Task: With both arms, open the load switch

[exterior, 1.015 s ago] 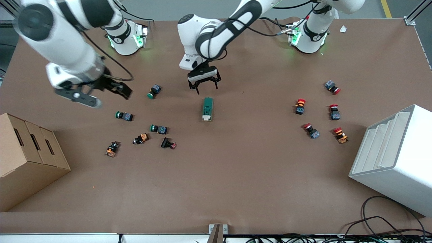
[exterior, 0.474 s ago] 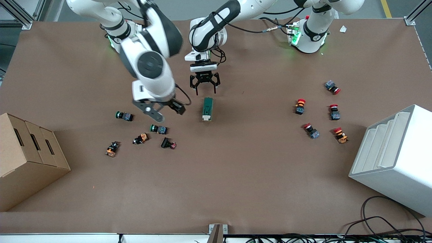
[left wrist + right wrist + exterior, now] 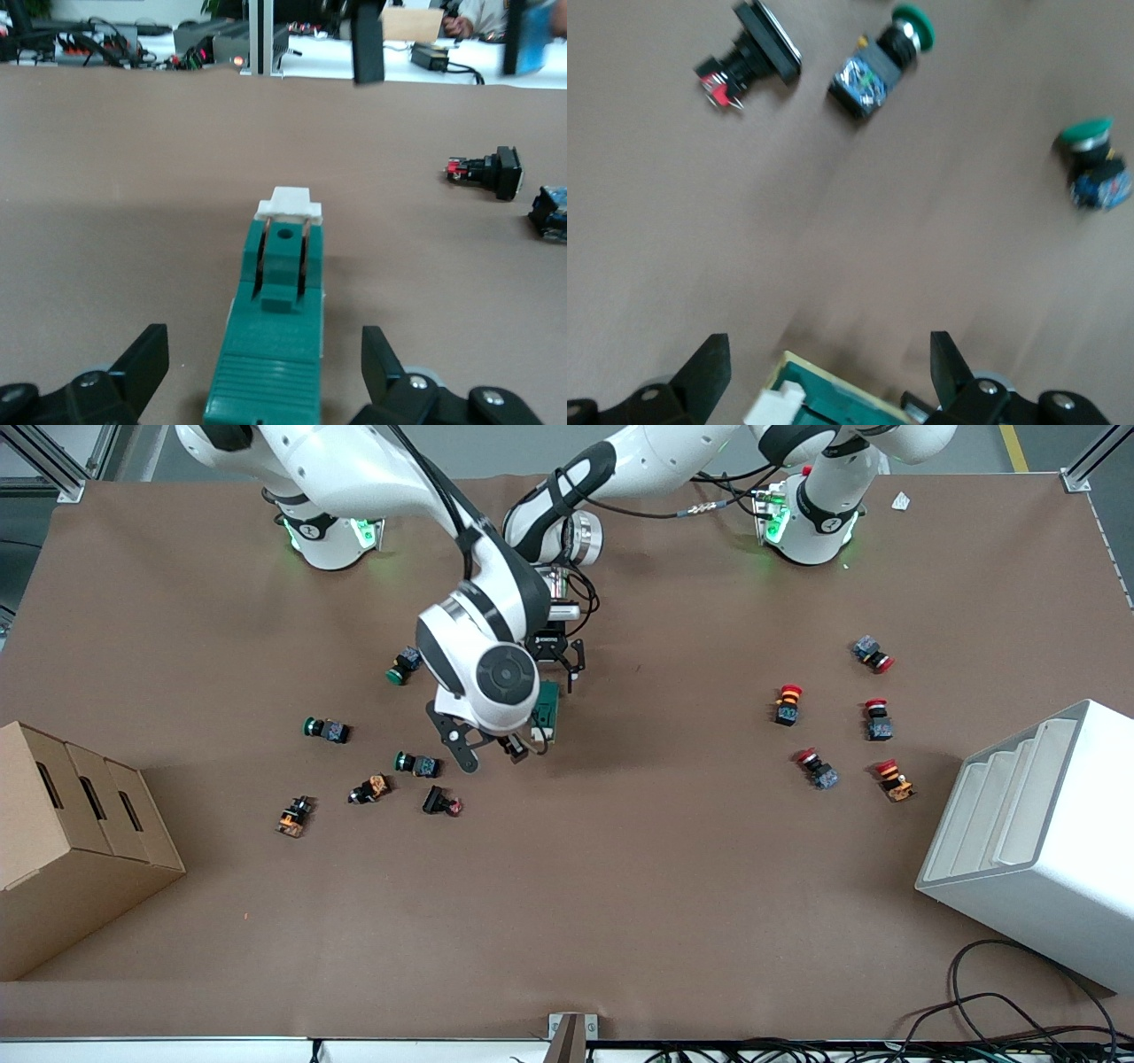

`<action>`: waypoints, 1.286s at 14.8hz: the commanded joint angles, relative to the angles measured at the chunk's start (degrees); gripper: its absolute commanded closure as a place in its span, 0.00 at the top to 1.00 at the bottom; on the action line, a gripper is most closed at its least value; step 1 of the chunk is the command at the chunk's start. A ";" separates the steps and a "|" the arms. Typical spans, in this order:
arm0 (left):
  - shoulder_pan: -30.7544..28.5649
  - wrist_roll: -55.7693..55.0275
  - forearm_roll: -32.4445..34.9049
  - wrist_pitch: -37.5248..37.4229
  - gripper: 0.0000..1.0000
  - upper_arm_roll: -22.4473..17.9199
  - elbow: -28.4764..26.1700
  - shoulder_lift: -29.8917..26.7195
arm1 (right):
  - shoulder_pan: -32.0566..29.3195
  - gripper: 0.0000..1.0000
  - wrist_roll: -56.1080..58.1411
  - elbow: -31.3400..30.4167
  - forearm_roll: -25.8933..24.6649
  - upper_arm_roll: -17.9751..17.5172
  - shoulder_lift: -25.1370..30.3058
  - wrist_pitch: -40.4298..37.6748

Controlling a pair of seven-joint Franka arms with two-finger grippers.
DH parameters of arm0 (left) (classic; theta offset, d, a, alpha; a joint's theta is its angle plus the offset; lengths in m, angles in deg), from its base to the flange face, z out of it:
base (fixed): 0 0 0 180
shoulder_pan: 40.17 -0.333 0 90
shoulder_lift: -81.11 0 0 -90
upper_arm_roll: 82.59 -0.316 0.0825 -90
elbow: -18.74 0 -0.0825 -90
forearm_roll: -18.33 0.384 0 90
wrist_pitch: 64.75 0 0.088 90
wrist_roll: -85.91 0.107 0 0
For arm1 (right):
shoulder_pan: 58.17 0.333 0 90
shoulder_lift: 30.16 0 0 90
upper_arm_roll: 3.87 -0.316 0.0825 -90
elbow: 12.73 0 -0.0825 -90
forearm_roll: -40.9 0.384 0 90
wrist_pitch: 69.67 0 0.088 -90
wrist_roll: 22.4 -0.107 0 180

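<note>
- The load switch (image 3: 547, 710) lies flat on the table (image 3: 620, 886) near its middle, with the white toggle (image 3: 289, 205) at the end nearer the front camera.
- My left gripper (image 3: 266, 372) is down at the switch's dark-green end, the end away from the toggle. The fingers (image 3: 146, 359) are spread wide, one on each side of the body, and neither touches it. I hold nothing.
- My right gripper (image 3: 828, 376) hangs over the toggle end. Its fingers (image 3: 709, 365) are also wide apart and empty, with the toggle showing between them from above.
- In the front view my right arm's wrist (image 3: 483, 669) covers part of the switch, so only its edge toward my left arm's end and the toggle corner show there.
- Green push-buttons (image 3: 416, 763) and a black part (image 3: 440, 802) lie toward my right arm's end, a little nearer the camera than the switch.
- Red push-buttons (image 3: 787, 703) sit well apart, toward my left arm's end.
</note>
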 commanded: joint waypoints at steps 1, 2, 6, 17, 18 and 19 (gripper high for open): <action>0.67 -0.91 2.91 -2.76 0.96 -0.13 0.66 1.55 | -0.18 1.00 -6.03 3.81 4.75 0.50 -3.47 0.38; 1.20 -0.91 3.00 -2.76 0.96 -0.21 0.75 1.55 | -0.01 1.00 -9.26 3.98 6.50 0.58 -4.52 2.48; 1.73 -1.26 7.30 -2.76 0.97 -0.22 0.84 2.86 | -0.36 1.00 -15.36 5.48 10.81 0.58 -7.78 5.14; 2.34 -1.35 9.95 -6.53 0.98 -0.22 0.31 5.24 | 0.52 1.00 -15.10 8.37 12.67 -3.02 -8.31 -8.91; 2.34 -1.35 9.86 -7.41 0.98 -0.30 0.31 5.50 | 0.61 1.00 -15.10 8.99 12.76 -3.19 -8.23 -10.05; 2.26 -1.35 9.86 -7.51 0.98 -0.22 0.40 5.51 | 0.61 1.00 -15.10 9.52 12.76 -3.63 -8.05 -11.11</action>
